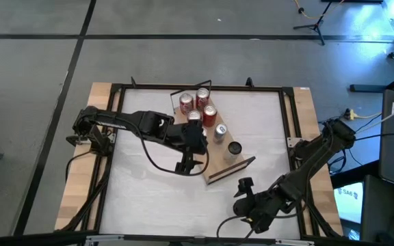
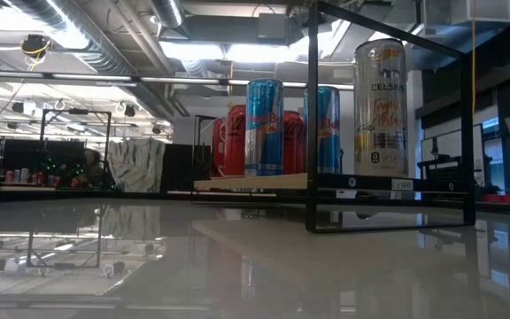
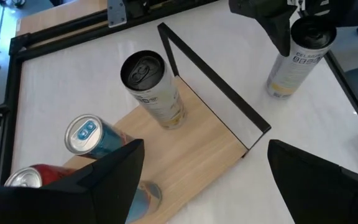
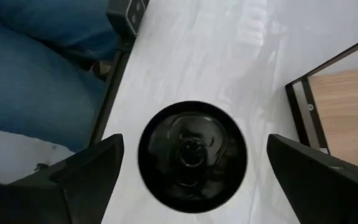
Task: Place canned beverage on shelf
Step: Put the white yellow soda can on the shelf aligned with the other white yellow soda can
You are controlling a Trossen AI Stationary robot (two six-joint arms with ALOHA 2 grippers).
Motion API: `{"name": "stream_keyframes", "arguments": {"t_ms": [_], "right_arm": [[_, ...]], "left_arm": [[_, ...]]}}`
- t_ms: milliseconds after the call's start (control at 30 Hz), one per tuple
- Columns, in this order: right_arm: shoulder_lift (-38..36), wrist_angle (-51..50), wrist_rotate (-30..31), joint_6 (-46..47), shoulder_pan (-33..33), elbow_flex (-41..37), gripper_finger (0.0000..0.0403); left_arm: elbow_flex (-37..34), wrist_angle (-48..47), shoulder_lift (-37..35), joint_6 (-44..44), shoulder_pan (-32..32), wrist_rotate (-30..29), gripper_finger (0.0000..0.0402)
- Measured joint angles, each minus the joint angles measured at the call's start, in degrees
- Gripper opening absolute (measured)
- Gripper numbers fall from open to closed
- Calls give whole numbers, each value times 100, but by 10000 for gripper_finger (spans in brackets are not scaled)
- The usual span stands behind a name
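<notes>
1. The right gripper is held above a black-topped can on the counter, jaws spread wide, nothing gripped.
2. The left gripper is poised over the shelf, jaws open and empty.
3. The shelf is seen at twelve o'clock of centre, loaded with cans.

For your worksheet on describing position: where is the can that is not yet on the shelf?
The black-topped can stands upright on the white tabletop off the shelf's near end, directly below the open right gripper.
</notes>
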Motion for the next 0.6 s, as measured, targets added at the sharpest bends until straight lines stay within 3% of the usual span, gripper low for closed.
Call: {"name": "stream_keyframes", "arguments": {"t_ms": [600], "right_arm": [[505, -151, -92, 146, -2, -1, 392]], "left_arm": [[0, 7, 0, 11, 4, -4, 328]]}}
